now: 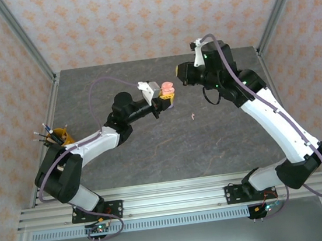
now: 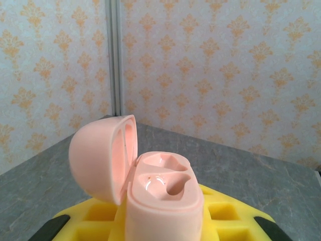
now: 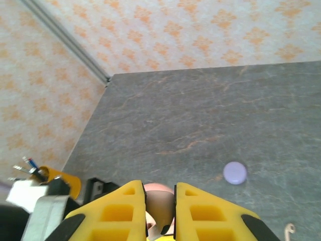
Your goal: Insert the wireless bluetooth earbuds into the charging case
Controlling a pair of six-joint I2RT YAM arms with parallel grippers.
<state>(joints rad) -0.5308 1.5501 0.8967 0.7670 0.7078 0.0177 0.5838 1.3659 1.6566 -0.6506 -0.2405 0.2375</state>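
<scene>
Right gripper (image 3: 158, 187) is nearly shut on what looks like a pink earbud (image 3: 156, 203), just beside the pink case (image 2: 165, 201). Left gripper (image 1: 167, 98) clamps the case, lid open, slots look empty. A loose earbud (image 1: 193, 116) lies on the table (image 1: 153, 151) near the case. Nothing inserted yet.

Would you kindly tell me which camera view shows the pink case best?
The left wrist view: the case sits close up, lid open, both wells visible. The top external view shows it as a small pink shape in the left gripper. The right wrist view has what looks like a pink earbud in the right gripper.
</scene>
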